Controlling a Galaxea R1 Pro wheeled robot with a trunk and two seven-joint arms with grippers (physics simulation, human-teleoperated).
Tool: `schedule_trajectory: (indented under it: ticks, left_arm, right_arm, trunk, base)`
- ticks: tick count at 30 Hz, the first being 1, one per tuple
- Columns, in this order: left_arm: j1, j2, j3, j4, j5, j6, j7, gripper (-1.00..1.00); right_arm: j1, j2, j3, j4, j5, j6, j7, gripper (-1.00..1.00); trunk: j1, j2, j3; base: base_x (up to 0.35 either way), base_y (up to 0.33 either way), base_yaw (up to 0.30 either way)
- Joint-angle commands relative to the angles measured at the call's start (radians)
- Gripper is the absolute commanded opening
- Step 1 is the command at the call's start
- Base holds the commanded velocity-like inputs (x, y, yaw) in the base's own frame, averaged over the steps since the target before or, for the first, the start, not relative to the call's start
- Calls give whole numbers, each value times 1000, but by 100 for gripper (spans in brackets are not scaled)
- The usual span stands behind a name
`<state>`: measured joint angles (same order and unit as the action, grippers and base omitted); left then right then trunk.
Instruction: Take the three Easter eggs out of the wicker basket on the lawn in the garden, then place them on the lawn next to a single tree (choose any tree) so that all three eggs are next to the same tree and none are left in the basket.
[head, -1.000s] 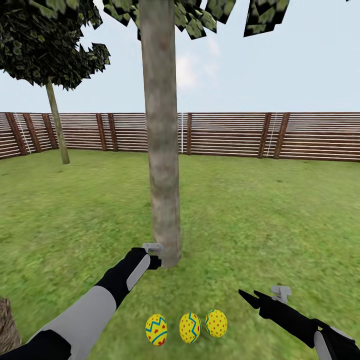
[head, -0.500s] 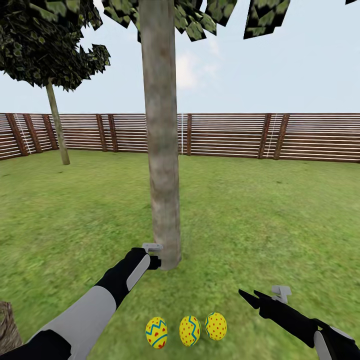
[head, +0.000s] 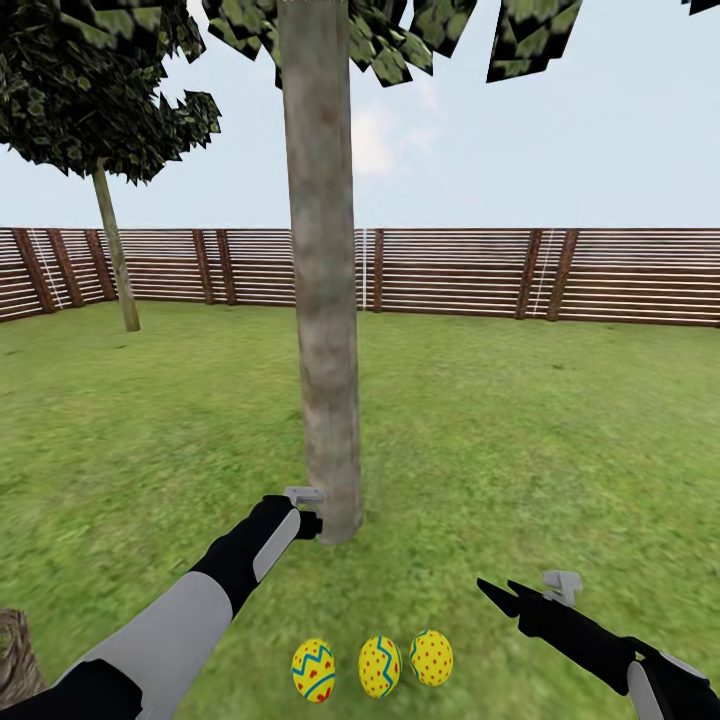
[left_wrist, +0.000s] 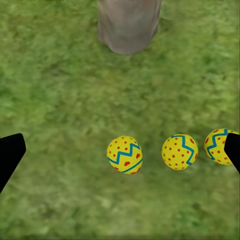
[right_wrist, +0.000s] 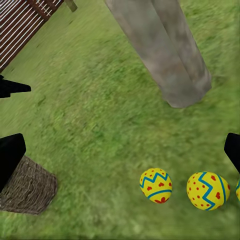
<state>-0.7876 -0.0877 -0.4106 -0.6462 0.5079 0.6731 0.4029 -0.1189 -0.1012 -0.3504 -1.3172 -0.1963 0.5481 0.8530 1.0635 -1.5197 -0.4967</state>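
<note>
While both claws gape empty, three eggs (head: 379, 665) line the lawn (head: 550, 440) beside the trunk (head: 325, 400)

Three yellow eggs with red dots and blue-green zigzag stripes (head: 312, 670) (head: 380, 666) (head: 431, 657) lie on mottled green grass (head: 560, 440); thick trunk (head: 325, 330) pale grey-brown, blotchy; woven twig basket (right_wrist: 27, 187) brown; slatted wooden fence (head: 560, 272) reddish brown
</note>
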Motion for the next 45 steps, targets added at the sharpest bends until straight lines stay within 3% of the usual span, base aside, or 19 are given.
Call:
schedule_trajectory:
  ticks: [1,45]
  left_arm:
    - [-1,1,-4,-1,11,2,9,100]
    - [-1,2,-5,0,11,2,10,100]
  right_arm:
    - [-1,0,-1,0,-6,7,1,100]
    - [-1,-1,-1,1,-6,7,1,100]
  trunk:
    - [-4,7,2]
    - [-173,315,140]
  base:
    - [0,0,0]
    - [0,0,0]
